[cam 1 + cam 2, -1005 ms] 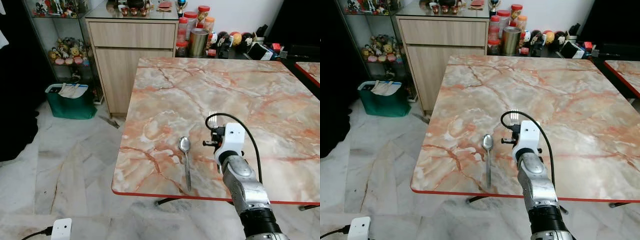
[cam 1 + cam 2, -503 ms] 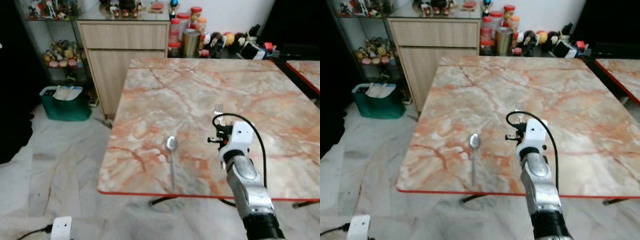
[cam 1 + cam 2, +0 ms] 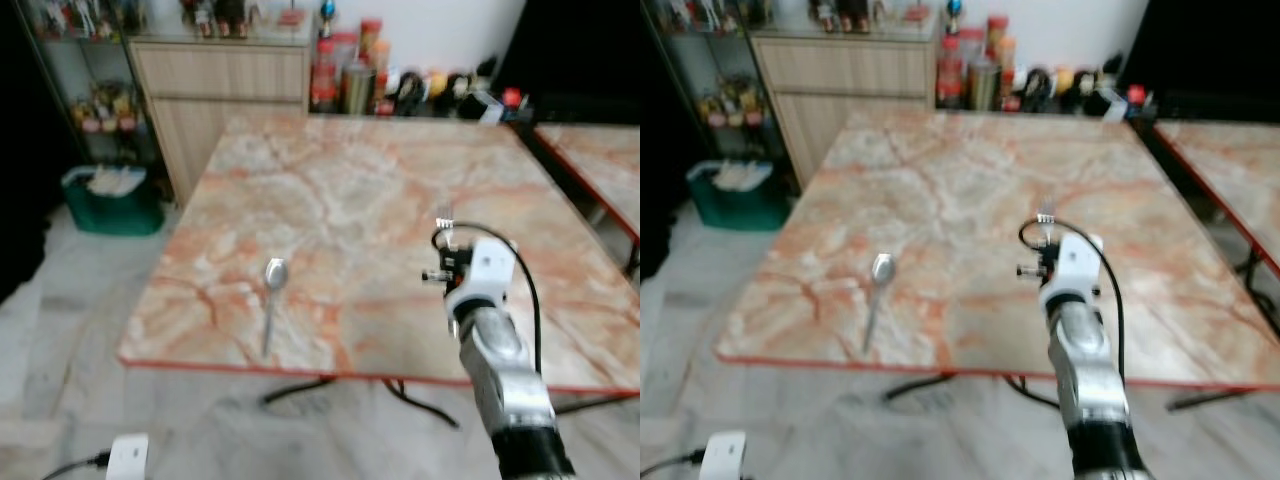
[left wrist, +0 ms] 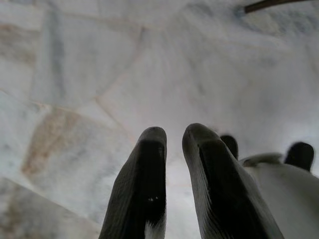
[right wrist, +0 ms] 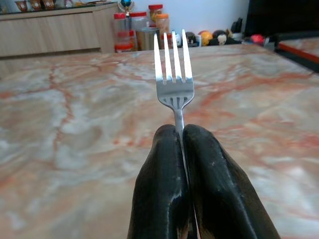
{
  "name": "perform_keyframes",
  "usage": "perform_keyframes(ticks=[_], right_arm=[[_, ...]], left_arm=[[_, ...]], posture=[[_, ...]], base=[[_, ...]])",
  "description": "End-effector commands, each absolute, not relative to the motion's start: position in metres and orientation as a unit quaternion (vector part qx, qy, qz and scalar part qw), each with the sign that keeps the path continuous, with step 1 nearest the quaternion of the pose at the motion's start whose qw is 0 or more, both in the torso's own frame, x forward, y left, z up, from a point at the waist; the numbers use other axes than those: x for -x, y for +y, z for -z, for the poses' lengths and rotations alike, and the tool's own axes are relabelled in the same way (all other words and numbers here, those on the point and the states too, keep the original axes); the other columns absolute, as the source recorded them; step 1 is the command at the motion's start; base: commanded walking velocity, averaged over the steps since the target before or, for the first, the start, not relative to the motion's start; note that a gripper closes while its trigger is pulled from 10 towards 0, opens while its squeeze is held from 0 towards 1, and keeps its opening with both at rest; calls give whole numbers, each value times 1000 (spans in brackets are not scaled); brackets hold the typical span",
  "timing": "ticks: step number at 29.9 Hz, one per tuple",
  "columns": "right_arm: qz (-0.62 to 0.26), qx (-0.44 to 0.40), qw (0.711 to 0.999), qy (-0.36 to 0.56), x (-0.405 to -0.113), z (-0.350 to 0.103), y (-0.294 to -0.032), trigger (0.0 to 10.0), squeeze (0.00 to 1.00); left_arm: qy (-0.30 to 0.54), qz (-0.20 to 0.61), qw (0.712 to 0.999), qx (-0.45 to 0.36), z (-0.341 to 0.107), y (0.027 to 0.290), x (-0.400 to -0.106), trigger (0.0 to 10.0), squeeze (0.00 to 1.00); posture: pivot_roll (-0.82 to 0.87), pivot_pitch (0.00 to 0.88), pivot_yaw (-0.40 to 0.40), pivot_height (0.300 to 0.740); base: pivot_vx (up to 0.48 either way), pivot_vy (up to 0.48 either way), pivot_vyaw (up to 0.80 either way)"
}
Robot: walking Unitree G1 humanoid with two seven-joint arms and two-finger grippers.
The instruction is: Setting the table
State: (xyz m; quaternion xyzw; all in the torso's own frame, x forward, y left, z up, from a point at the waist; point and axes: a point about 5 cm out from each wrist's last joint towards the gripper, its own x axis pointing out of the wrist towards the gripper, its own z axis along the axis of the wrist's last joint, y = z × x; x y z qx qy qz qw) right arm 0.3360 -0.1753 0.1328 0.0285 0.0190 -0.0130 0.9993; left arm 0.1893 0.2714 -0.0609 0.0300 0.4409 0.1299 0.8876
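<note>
Metal fork [image 5: 173,79] sits pinched by its thin handle in the right tool [image 5: 182,132], held over the bench [image 3: 330,190], right of the spoon [image 3: 271,305]. It looks hard, light and slippery, so squeeze the handle. Left tool [image 4: 172,144] hangs nearly closed, empty.

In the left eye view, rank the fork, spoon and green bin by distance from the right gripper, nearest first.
1. Silver metal fork, clamped in the right gripper.
2. Silver metal spoon, on the marble table, to the gripper's left.
3. Green bin, on the floor, far left.
</note>
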Motion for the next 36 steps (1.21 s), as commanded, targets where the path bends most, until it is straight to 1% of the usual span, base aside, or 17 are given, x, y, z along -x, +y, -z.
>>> perform_keyframes(ticks=[1,4,8,10,16,22,26,28,34,36], right_arm=[[-2,-23,1000,9,-338,-139,-169,10000,0],[-3,-13,1000,4,-338,-140,-169,10000,0],[3,-21,1000,-1,-337,-142,-170,10000,0],[5,-32,999,2,-337,-142,-170,10000,0],[6,-29,1000,3,-337,-141,-171,10000,0],[1,-11,1000,6,-336,-140,-170,10000,0],[2,-21,1000,2,-336,-140,-168,10000,0],[5,-32,999,2,-336,-140,-168,10000,0],[4,-30,1000,-1,-336,-141,-168,10000,0],[2,-30,1000,-6,-334,-143,-167,10000,0]], left_arm=[[454,-132,881,-34,64,274,-183,10000,0],[454,-132,881,-34,64,274,-183,10000,0],[454,-131,881,-34,64,274,-183,10000,0],[454,-130,881,-34,64,274,-183,10000,0],[455,-129,881,-34,64,274,-183,10000,0],[455,-128,881,-35,64,274,-182,10000,0],[455,-127,881,-36,64,274,-182,10000,0],[455,-127,881,-36,64,274,-182,10000,0],[455,-126,881,-37,64,274,-182,10000,0],[456,-123,880,-39,64,275,-181,10000,0]], posture=[[-3,97,-44,740],[-3,97,-44,740],[-7,100,-41,740],[-10,100,-39,740],[-10,99,-39,740],[-12,93,-37,740],[-15,83,-35,740],[-15,82,-35,740],[-19,74,-32,740],[-20,58,-30,740]], base=[[0,-412,0],[0,-415,135],[0,-412,630],[0,-407,0],[0,-401,0],[0,-398,0],[0,-395,605],[0,-394,0],[0,-394,0],[0,-394,0]])
